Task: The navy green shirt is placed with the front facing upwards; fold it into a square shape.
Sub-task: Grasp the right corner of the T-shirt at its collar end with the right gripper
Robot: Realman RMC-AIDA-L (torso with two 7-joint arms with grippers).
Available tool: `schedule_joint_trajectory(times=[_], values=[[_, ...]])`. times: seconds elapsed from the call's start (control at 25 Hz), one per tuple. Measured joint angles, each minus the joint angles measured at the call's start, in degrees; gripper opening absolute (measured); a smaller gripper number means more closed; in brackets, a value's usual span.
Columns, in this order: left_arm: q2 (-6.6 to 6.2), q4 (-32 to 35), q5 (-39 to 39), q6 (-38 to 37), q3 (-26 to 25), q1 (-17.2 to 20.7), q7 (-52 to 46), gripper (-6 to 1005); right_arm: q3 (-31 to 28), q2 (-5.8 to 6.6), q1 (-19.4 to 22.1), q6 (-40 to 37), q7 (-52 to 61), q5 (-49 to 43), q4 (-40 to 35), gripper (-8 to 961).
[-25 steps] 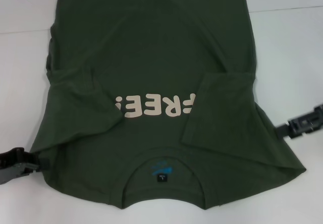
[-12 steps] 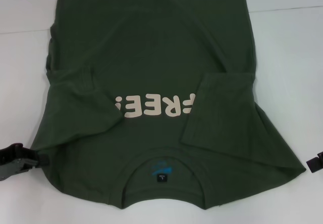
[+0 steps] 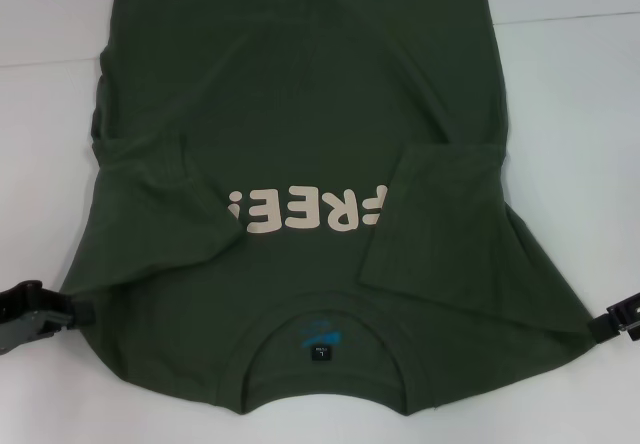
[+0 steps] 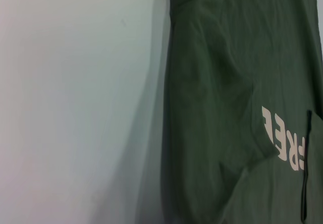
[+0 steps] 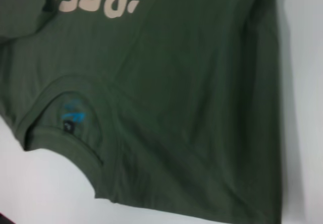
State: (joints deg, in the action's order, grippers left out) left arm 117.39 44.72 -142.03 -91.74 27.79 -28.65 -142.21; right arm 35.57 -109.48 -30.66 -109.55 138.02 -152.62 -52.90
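Left gripper (image 3: pixel 45 314) is sitting low on the white table (image 3: pixel 40 164), touching the left shoulder edge of the navy green shirt (image 3: pixel 300 144); whether its jaws are gaping or pinching cloth, cannot tell. The shirt is lying front up across the middle of the table, collar (image 3: pixel 320 349) nearest the robot, hem running off the far side. Both sleeves are lying folded inward over the chest, the right one covering the start of the cream lettering (image 3: pixel 300 209). A faint seam line (image 3: pixel 560 16) is crossing the table surface right of the shirt. Right gripper (image 3: pixel 615 321) is resting at the shirt's right shoulder edge; its opening also cannot be made out.
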Motion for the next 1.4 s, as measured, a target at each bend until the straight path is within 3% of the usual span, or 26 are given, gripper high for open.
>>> schedule_joint_trajectory(times=[0.52, 1.4], values=[[-0.10, 0.11, -0.01, 0.24, -0.28, 0.10, 0.00, 33, 0.11, -1.35, -0.48, 2.78, -0.08, -2.38, 0.62, 820], [-0.22, 0.19, 0.00, 0.37, -0.46, 0.28, 0.01, 32, 0.80, -2.19, -0.89, 5.31, -0.39, -2.39, 2.50, 820]])
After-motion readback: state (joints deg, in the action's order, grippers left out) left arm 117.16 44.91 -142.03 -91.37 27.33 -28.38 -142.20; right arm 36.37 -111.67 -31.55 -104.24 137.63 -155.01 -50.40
